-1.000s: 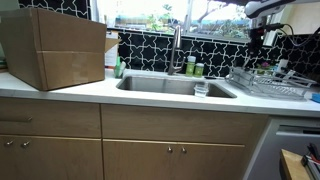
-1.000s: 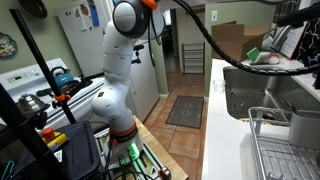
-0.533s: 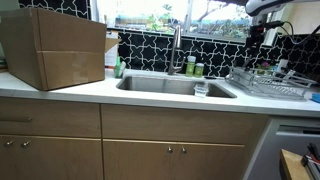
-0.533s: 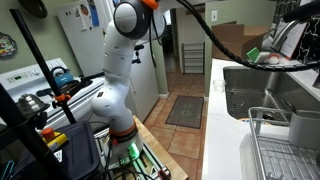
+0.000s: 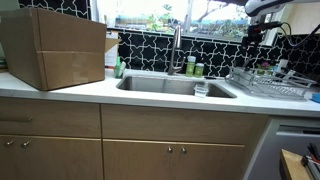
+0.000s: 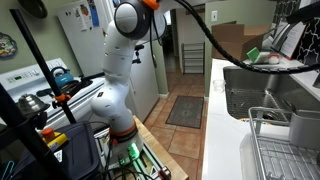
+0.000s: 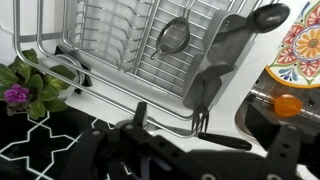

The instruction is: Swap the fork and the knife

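Wire dish rack (image 7: pixel 120 45) fills most of my wrist view, with a round metal strainer (image 7: pixel 175 37) and black utensils (image 7: pixel 228 55) lying on it. A patterned plate (image 7: pixel 305 45) sits to its right and a plant with a purple flower (image 7: pixel 25 92) to its left; black-and-white tile (image 7: pixel 40 145) shows at the lower left. In an exterior view my gripper (image 5: pixel 260 35) hangs high over that rack at the end of the counter (image 5: pixel 90 92), well apart from the sink (image 5: pixel 170 85) and the cardboard box (image 5: pixel 55 47). Its fingers are in sight along the bottom of the wrist view, and they stand wide open. I can pick out the fork in the wrist view, but not the knife in any view.
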Robot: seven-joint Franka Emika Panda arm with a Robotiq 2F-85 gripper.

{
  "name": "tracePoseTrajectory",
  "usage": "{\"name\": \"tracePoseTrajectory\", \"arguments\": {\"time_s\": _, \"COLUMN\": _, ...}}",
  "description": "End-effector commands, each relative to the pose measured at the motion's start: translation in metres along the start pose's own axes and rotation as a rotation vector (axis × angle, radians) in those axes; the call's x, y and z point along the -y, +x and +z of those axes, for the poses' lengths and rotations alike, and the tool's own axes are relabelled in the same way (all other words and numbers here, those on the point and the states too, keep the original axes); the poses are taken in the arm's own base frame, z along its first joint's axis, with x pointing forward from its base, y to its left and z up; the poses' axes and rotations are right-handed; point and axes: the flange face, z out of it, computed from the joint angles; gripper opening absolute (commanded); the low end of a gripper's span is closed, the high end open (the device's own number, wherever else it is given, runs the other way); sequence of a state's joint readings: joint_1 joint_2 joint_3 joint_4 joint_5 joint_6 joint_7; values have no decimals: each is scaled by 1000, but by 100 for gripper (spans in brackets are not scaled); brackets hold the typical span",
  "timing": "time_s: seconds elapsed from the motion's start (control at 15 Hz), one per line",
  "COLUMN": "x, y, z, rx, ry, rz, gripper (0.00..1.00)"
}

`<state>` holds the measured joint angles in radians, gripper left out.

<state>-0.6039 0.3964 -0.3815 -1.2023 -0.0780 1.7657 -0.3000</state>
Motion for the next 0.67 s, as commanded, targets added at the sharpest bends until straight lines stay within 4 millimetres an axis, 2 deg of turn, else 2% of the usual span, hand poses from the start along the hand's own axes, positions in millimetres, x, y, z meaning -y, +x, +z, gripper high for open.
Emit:
{"name": "tracePoseTrajectory", "arguments": {"time_s": 0.0, "x": 1, "y": 3, "z": 7, "rx": 17, "ry": 11, "rz": 54, "gripper": 100}}
{"name": "tracePoseTrajectory", "arguments": {"time_s": 0.6, "x": 3, "y": 45, "z": 66, "rx": 68, "ry": 219, "rz": 498, "gripper": 100}}
